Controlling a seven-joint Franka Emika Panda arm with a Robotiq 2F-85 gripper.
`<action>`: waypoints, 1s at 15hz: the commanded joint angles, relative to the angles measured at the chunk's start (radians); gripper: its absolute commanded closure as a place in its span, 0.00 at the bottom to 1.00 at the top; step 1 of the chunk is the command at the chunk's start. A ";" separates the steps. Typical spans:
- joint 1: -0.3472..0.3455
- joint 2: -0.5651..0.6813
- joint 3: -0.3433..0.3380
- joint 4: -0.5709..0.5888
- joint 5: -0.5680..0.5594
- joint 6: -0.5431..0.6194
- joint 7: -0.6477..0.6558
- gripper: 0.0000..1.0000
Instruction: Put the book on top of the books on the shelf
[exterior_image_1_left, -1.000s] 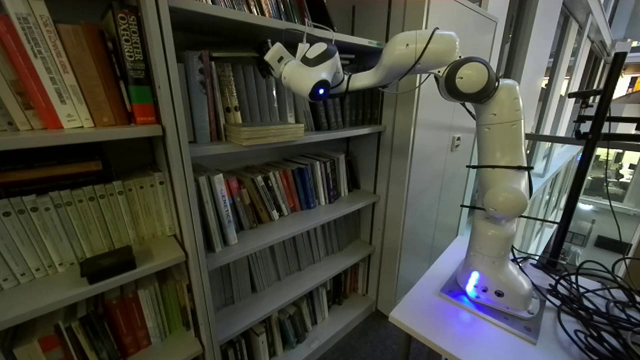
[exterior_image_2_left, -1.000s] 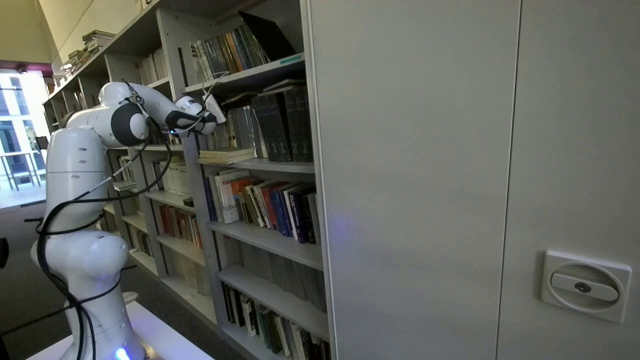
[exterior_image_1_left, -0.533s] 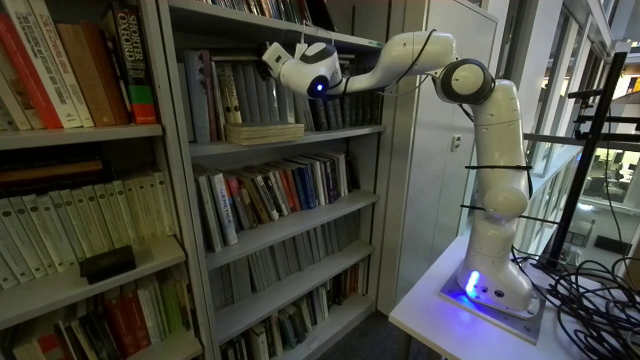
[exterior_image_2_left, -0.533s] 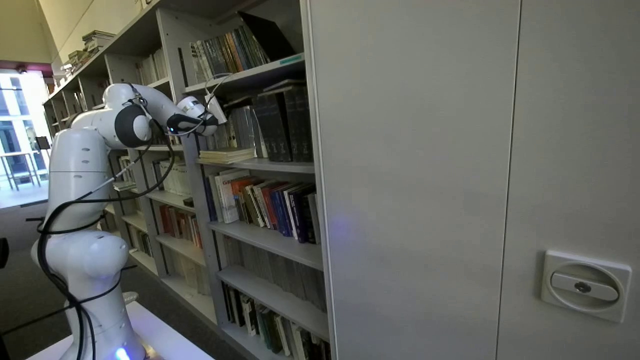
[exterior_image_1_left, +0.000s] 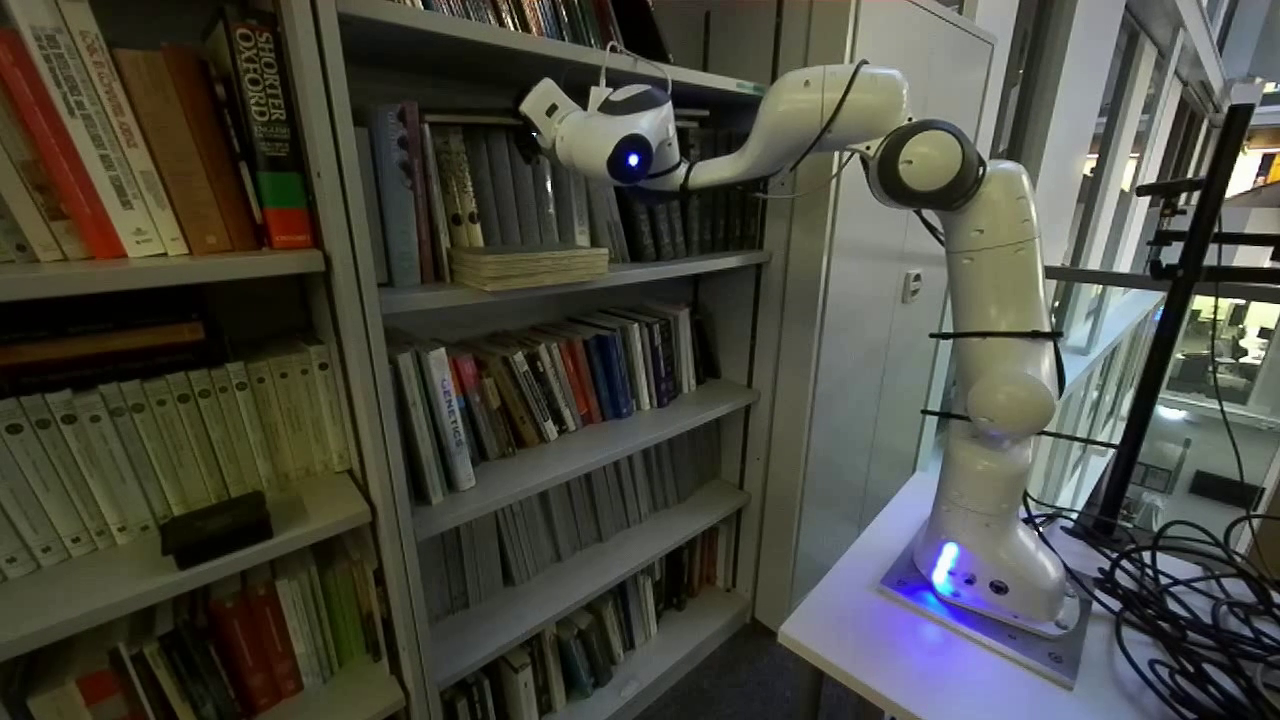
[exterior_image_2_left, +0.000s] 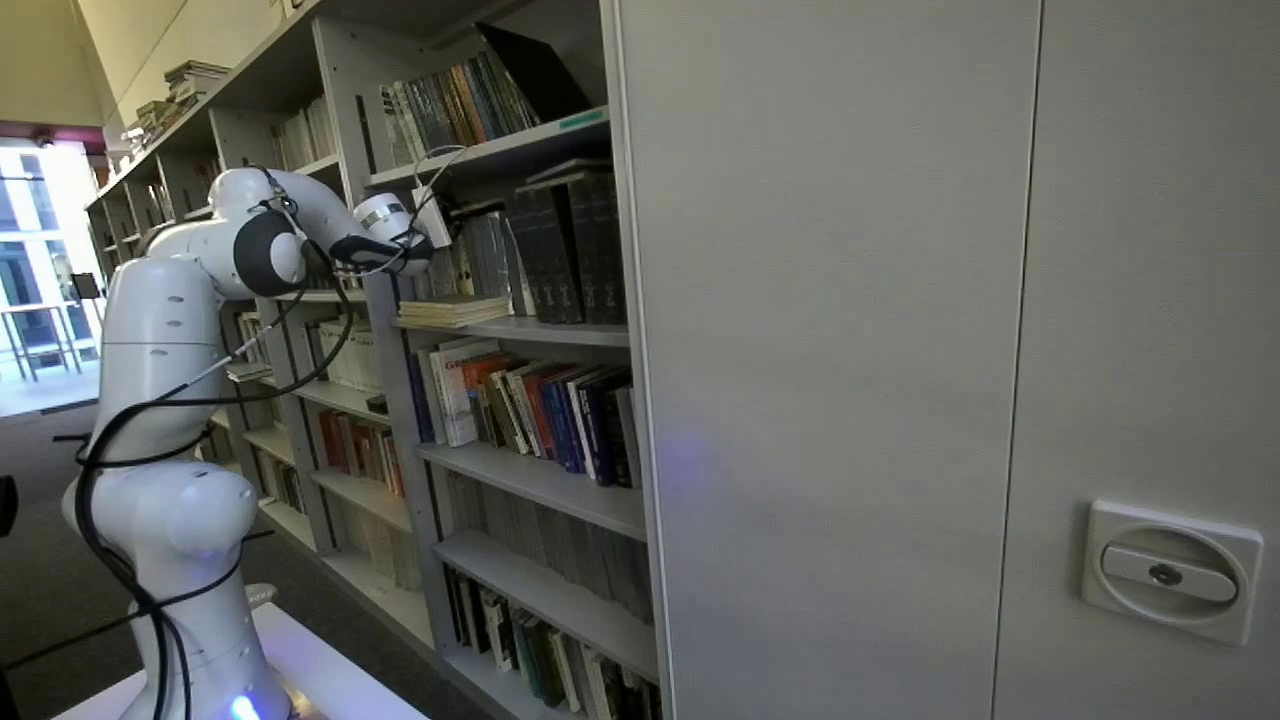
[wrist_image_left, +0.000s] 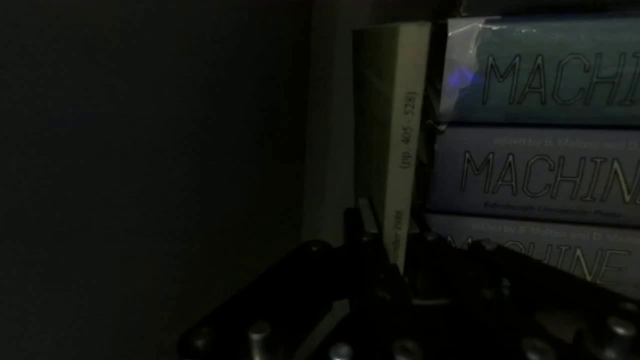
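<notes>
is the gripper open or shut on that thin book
The gripper is shut on the thin book: in the wrist view, a finger sits close against each side of its pale spine.

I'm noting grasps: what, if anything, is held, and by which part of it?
The thin cream-spined book, clasped in the jaws near the dated end of its spine.
</notes>
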 joint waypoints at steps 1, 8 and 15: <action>-0.005 0.037 0.001 0.098 0.072 0.037 -0.108 0.97; 0.004 0.071 -0.009 0.148 0.274 0.084 -0.331 0.97; -0.005 0.093 0.005 0.189 0.414 0.066 -0.455 0.97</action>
